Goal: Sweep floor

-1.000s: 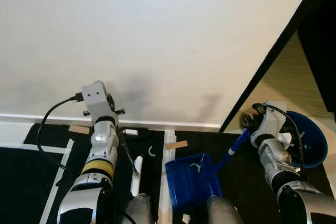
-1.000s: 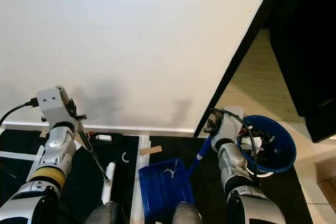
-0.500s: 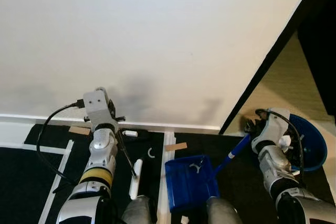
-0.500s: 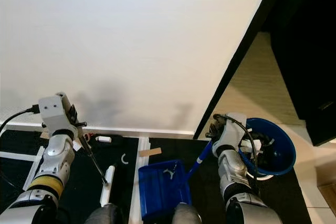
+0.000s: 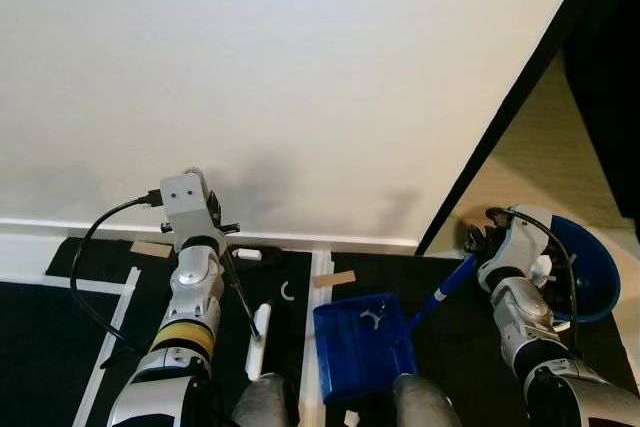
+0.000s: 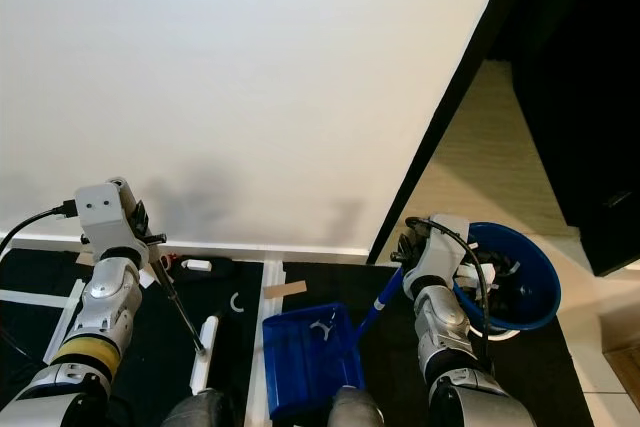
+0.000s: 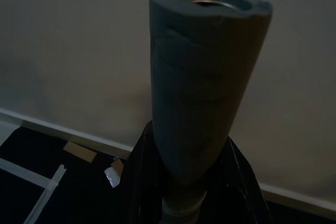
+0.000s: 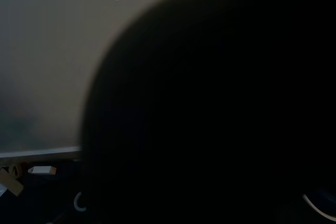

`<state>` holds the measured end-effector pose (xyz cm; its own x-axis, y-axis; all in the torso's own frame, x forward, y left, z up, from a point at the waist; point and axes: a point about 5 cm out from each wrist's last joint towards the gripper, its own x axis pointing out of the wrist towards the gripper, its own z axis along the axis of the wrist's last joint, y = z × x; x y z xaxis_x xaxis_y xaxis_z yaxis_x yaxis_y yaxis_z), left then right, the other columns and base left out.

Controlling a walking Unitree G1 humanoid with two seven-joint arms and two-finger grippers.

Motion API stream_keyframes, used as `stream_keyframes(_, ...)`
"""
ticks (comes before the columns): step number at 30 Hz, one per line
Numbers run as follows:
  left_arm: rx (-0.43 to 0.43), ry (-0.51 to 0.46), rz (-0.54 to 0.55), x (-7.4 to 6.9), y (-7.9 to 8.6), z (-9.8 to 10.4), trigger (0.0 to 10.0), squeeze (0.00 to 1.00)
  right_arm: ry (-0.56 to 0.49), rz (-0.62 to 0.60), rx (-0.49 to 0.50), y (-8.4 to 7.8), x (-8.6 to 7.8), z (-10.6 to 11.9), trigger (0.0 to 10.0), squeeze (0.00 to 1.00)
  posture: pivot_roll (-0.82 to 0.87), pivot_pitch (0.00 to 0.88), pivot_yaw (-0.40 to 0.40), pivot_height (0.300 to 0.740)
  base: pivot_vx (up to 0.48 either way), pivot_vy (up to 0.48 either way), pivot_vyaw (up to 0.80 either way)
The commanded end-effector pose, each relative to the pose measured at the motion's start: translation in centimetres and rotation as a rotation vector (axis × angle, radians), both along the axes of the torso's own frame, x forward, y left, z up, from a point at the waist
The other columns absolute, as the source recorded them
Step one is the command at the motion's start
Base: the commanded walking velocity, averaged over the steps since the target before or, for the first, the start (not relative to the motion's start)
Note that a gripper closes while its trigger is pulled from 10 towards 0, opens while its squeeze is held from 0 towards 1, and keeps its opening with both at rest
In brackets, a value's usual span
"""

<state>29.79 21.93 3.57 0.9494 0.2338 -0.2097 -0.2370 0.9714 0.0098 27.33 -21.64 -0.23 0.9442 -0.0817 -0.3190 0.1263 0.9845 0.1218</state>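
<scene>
My left gripper (image 5: 224, 239) is shut on the broom handle (image 5: 243, 295), a thin dark stick that slants down to a white brush head (image 5: 258, 343) on the black floor mat. In the left wrist view the grey foam grip (image 7: 205, 77) stands between the black fingers (image 7: 142, 182). My right gripper (image 5: 477, 244) is shut on the top of the blue handle (image 5: 445, 293) of the blue dustpan (image 5: 350, 355), which rests on the mat between the two arms. A small white scrap (image 5: 372, 318) lies in the pan. The right wrist view is almost black.
Loose bits lie by the white wall's skirting: a white curved scrap (image 5: 288, 290), a tan strip (image 5: 337, 276), a white piece (image 5: 247, 253) and another tan piece (image 5: 150, 247). A blue bin (image 5: 592, 277) holding rubbish stands at the right, beside a dark doorway edge (image 5: 500, 137).
Both wrists have sunk slightly lower in the picture than a second ago. The dustpan and the brush head have hardly moved.
</scene>
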Motion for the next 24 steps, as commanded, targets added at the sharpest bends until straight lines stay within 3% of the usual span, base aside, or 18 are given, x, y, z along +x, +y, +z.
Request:
stream_keyframes(1, 0.014, 0.083, 0.011, -0.7, 0.6, -1.2, 10.0, 0.00, 0.028, -0.013, 0.013, 0.0, -0.4, -0.5, 10.0, 0.00, 0.08, 0.000, -0.033, 0.740, 0.000, 0.000, 0.00)
stream_keyframes(9, 0.004, 0.082, 0.001, -0.7, 0.5, -1.2, 10.0, 0.00, 0.017, -0.025, 0.005, -0.2, -0.5, -0.5, 10.0, 0.00, 0.08, 0.000, -0.033, 0.740, 0.000, 0.000, 0.00)
stream_keyframes(17, 0.001, 0.064, -0.013, -0.7, 0.4, -1.0, 10.0, 0.00, -0.107, -0.121, 0.006, -2.0, 0.1, 1.3, 10.0, 0.00, 0.08, 0.000, -0.029, 0.740, 0.000, 0.000, 0.00)
stream_keyframes(24, 0.000, 0.054, -0.050, -0.5, 0.1, -0.8, 10.0, 0.00, -0.132, -0.153, -0.007, -2.9, 0.5, 2.0, 10.0, 0.00, 0.08, 0.000, -0.023, 0.740, 0.137, 0.000, 0.00)
